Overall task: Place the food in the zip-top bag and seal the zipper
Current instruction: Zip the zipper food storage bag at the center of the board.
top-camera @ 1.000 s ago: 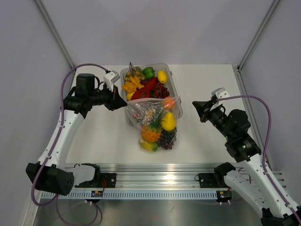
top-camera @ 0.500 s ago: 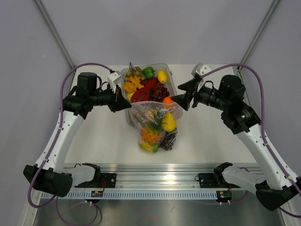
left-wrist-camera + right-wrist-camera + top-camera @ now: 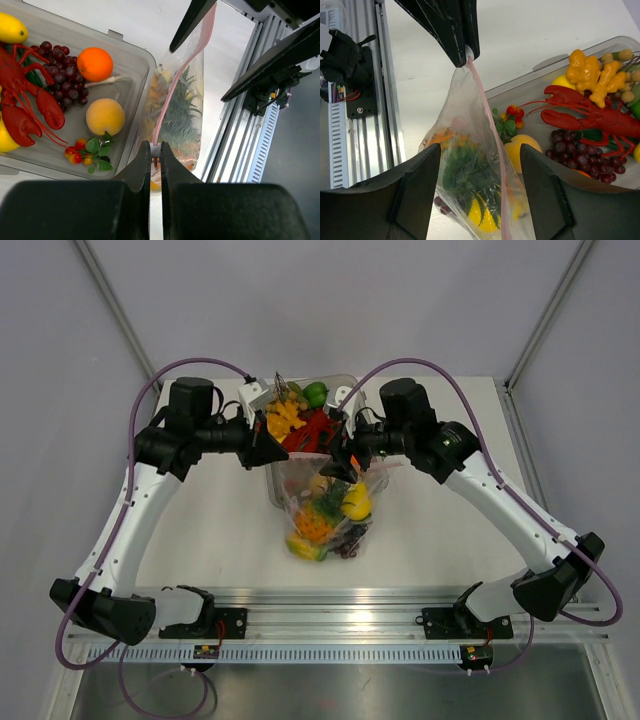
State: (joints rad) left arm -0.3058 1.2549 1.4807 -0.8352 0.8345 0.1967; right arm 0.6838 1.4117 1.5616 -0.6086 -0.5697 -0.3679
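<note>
A clear bag [image 3: 300,485] of toy food [image 3: 318,525] sat on the white tabletop [image 3: 440,530]. The left tool [image 3: 155,148] was pinched shut on one end of its red zipper [image 3: 176,89]. The right tool [image 3: 480,150] straddled the bag, spread wide. Behind stood a tray [image 3: 144,56] holding a lobster [image 3: 30,107].

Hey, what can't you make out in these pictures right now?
Zipper: sealed or not, too thin in both wrist views; top view shows it only small, between left gripper and right gripper.
Food inside: blurred by crinkled plastic.
</note>
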